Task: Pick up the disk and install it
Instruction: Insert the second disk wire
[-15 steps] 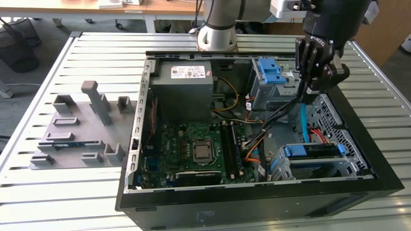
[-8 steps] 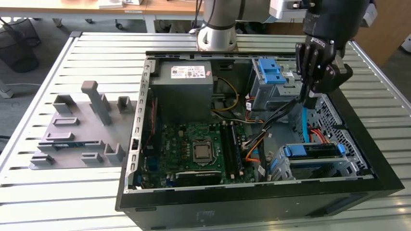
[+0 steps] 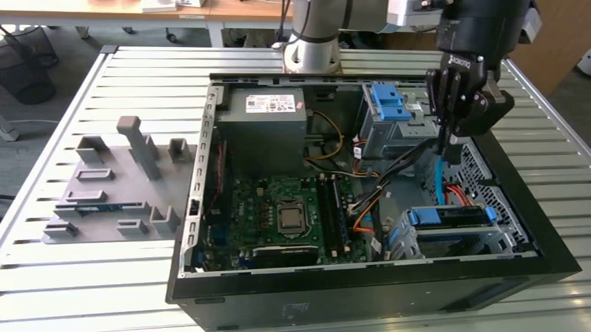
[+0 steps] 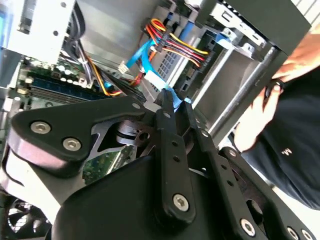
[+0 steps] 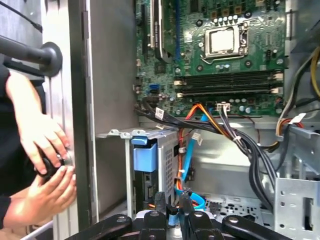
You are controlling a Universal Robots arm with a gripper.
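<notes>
The disk, dark between the blue bars of its carrier, sits in the lower drive cage at the near corner of the open computer case on the exterior view's right. In the first wrist view the disk stands on edge in that cage under its blue carrier tab. My gripper hangs inside the case just behind the cage. Its fingers are shut on a light blue data cable. Both wrist views show the gripper pinching this cable between the black fingertips.
The case holds a green motherboard, a grey power supply, an upper drive bay with a blue latch and loose wire bundles. A person's hands rest outside the case wall. A grey fixture stands on the slatted table.
</notes>
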